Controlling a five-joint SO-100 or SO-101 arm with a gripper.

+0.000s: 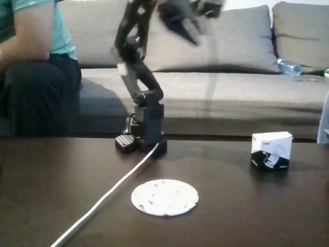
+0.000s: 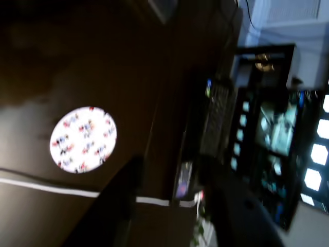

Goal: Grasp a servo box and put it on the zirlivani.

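In the fixed view we see the servo box (image 1: 272, 151) standing upright on the dark table (image 1: 247, 206) at the right, well apart from the zirlivani (image 1: 164, 197) — which lies flat near the front, just right of the white cable (image 1: 105, 198). The arm (image 1: 134, 67) rises from its base behind the disc, and the gripper (image 1: 191, 32) hangs high above the table, blurred, holding nothing we can make out — whether its jaws are parted we cannot tell. In the wrist view we find the zirlivani (image 2: 83, 139) at the left, above the cable (image 2: 46, 187).
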